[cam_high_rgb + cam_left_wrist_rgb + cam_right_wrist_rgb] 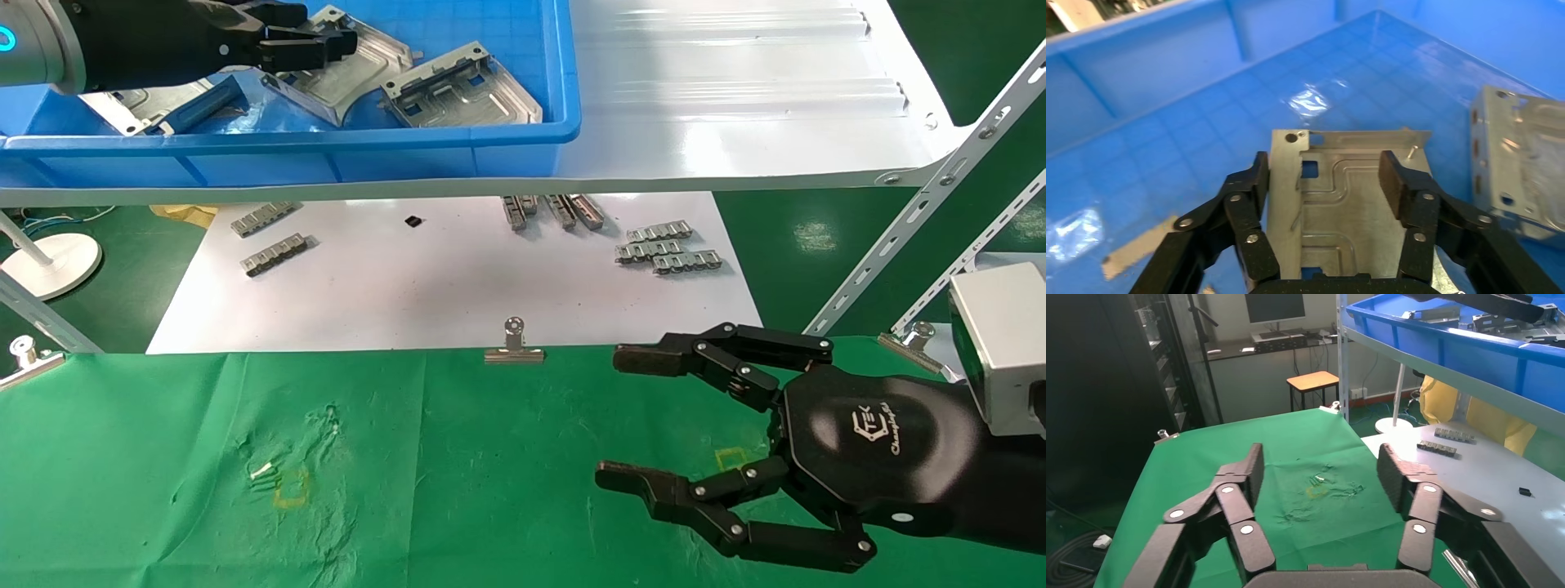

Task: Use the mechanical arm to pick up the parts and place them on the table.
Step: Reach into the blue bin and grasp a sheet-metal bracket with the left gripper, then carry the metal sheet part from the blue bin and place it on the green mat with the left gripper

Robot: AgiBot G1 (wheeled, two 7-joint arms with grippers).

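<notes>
My left gripper (327,45) reaches into the blue bin (286,143) on the shelf. Its fingers are spread wide and straddle a silvery ribbed part (1340,202) that lies just under them. One finger (1257,177) sits along the part's folded edge and the other pad overlaps its far side. That part (343,77) shows tilted below the gripper in the head view. A second part (462,90) lies beside it, also seen in the left wrist view (1520,165). My right gripper (617,416) hovers open and empty over the green cloth table (163,457).
The bin stands on a glossy white shelf (735,98) with slanted metal struts (923,204) at the right. Below it, a white board (458,286) carries several grey link strips (670,249). A binder clip (513,347) holds the cloth's far edge. A yellow square mark (290,490) is on the cloth.
</notes>
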